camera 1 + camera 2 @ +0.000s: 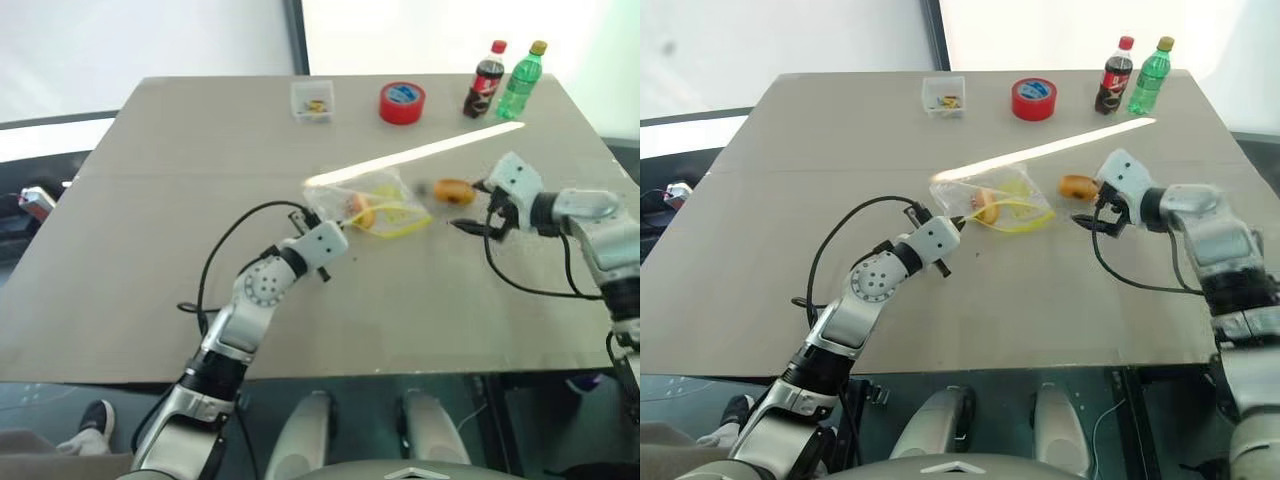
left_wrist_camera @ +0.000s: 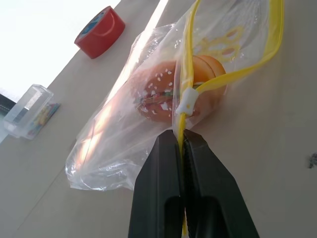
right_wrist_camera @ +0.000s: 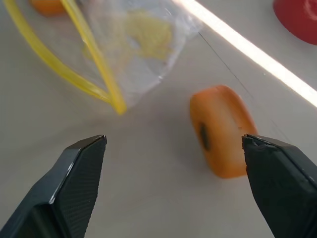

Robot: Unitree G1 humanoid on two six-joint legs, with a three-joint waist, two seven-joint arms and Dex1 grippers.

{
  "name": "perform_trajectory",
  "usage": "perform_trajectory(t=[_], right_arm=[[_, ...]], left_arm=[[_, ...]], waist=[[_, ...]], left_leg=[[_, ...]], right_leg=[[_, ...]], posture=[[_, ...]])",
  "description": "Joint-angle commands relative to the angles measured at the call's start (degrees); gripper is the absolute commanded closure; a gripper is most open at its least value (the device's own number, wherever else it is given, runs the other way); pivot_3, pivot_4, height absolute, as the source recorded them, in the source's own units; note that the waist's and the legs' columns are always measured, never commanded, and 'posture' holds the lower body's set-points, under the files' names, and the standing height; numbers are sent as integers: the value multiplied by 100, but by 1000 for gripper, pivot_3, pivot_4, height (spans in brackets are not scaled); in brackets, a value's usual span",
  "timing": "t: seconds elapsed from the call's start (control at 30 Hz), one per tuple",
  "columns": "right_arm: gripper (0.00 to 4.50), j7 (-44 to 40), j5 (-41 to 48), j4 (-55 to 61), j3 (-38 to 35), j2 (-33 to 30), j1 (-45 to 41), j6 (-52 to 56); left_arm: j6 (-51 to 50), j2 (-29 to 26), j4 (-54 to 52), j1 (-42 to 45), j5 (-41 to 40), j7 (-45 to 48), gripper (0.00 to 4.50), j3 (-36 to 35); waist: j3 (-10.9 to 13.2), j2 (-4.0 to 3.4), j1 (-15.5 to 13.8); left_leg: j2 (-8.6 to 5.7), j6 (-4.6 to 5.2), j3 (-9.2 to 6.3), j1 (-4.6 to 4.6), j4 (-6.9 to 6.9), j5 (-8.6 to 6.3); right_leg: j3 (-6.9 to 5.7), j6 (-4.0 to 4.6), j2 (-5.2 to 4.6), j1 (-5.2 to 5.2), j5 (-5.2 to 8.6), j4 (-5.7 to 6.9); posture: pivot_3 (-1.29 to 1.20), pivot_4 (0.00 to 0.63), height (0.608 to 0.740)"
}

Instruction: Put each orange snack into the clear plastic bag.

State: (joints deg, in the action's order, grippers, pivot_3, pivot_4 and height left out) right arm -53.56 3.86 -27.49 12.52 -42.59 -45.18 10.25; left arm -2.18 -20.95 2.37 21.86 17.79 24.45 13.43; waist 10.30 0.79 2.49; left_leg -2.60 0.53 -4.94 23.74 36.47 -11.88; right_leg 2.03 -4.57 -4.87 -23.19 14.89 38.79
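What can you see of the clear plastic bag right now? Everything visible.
The clear plastic bag is a thin, crinkly see-through zip bag with a yellow zip strip and a white slider. It lies on the grey table near the middle, mouth gaping toward the right gripper. The left gripper is shut on its zip edge by the slider. One orange snack sits inside; the other orange snack lies on the table just outside, apart from the bag.
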Motion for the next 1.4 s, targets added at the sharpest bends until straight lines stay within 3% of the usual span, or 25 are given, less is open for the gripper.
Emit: perform_trajectory(t=[0.03,0.27,0.3,0.37,0.6,0.63,0.77,0.93,1.0,1.1,1.27,1.4], right_arm=[[14,290,-638,-1425,166,318,-782,-1153],[14,757,-1118,-3644,103,998,-1841,-1625],[253,699,-1107,-3812,49,1045,-1905,-1584],[976,624,-1064,-4027,-47,1103,-1994,-1578],[4206,517,-1258,-4187,-74,1058,-2048,-1657],[4430,468,-1216,-4146,-131,1056,-2071,-1617],[4430,-479,-496,-3611,-667,1121,-2271,-483],[4430,-1537,901,-1830,-1266,1149,-2147,3237],[4430,-1532,1476,-882,-1476,1141,-1887,4546],[4430,-1419,2099,410,-1610,1146,-1386,5610],[4430,-843,2621,1888,-1538,1413,-583,6419],[4430,-46,2547,2160,-1368,1818,-406,6875]], left_arm=[[41,20,-222,49,-1,-95,4500,-52],[62,-49,-212,71,-3,-92,4500,-69],[61,-58,-221,65,1,-94,4500,-70],[50,-76,-249,47,6,-98,4500,-81],[22,-73,-310,-5,4,-99,4500,-46],[26,-73,-309,-4,3,-93,4500,-40],[37,-72,-301,-1,-4,-83,4500,-30],[75,-50,-247,37,-9,-59,4500,13],[82,-43,-232,46,-6,-59,4500,20],[80,-36,-234,47,-6,-57,4500,21],[73,-24,-229,44,-13,-56,4500,25],[75,-12,-228,54,-17,-52,4500,25]], waist=[[0,0,-5],[1,0,-29],[1,0,-33],[1,0,-34],[0,-2,-15],[0,-2,-15],[1,-3,-17],[3,-7,-11],[3,-8,-26],[2,-7,-74],[2,-7,-135],[2,-7,-127]], left_leg=[[0,-1,-3,2,0,0],[-5,-13,-12,9,-9,7],[-5,-13,-13,9,-10,7],[-5,-13,-15,10,-12,7],[-5,-4,-15,7,-14,2],[-5,-4,-15,7,-14,2],[-5,-3,-15,7,-13,1],[-3,0,-17,9,-13,-1],[-2,0,-19,10,-13,-1],[-2,1,-22,12,-12,-2],[-7,1,-21,17,-8,-2],[-6,1,-17,16,-7,-2]], right_leg=[[5,0,-1,-2,0,-1],[12,2,-4,-3,-1,-21],[12,2,-4,-3,-1,-24],[11,2,-4,-2,-1,-27],[12,2,-4,-3,-1,-25],[12,2,-3,-3,-1,-24],[12,2,-4,-2,-1,-22],[13,2,-3,-5,-1,-17],[12,2,-3,-7,-1,-14],[9,2,-6,-6,-1,-17],[8,2,-11,-8,-1,-17],[12,2,-9,-18,-1,1]], posture=[[0,150,740],[0,150,740],[0,150,740],[0,150,740],[0,150,740],[0,150,740],[0,150,740],[0,150,740],[0,150,740],[0,150,740],[0,150,740],[0,150,740]])
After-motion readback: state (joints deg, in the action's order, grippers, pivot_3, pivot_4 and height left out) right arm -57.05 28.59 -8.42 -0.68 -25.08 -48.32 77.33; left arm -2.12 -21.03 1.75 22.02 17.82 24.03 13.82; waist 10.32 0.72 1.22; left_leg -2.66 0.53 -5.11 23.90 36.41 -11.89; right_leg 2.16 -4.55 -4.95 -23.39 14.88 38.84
